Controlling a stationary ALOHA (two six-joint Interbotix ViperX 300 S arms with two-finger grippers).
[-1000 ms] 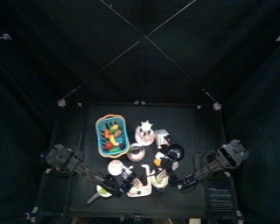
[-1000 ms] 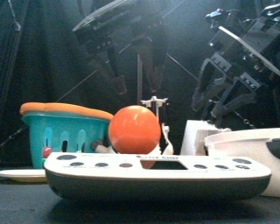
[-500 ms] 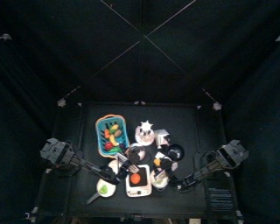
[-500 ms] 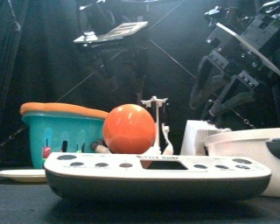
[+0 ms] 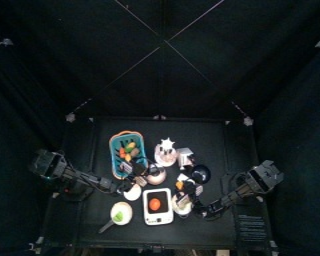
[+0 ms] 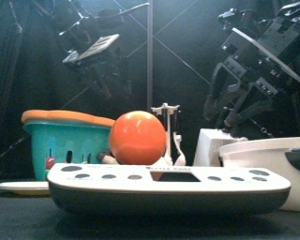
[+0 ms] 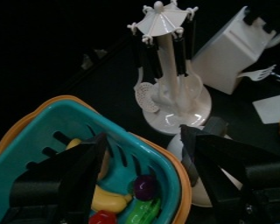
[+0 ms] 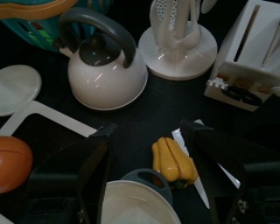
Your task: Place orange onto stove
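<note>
The orange (image 6: 138, 138) rests on top of the white stove (image 6: 169, 184), near its left half in the front view. From above, the orange (image 5: 156, 204) shows in the middle of the stove (image 5: 156, 216) at the table's front. My left gripper (image 5: 117, 184) is open and empty, drawn back to the left and raised (image 6: 97, 49); its wrist view looks down at the teal basket (image 7: 49, 144). My right gripper (image 5: 203, 205) hangs open right of the stove, and its wrist view catches the orange (image 8: 7, 163) at the edge.
A teal basket (image 5: 125, 150) of toy food stands behind the stove on the left. A white utensil rack (image 7: 170, 83), a grey kettle (image 8: 106, 75), a yellow bell pepper (image 8: 171, 158), a white bowl (image 6: 272, 156) and a pale-green pan (image 5: 119, 213) crowd around the stove.
My left gripper has left the orange on the stove, lifted and pulled back to the left. The orange shifted slightly and now sits still. The right arm has barely moved.
</note>
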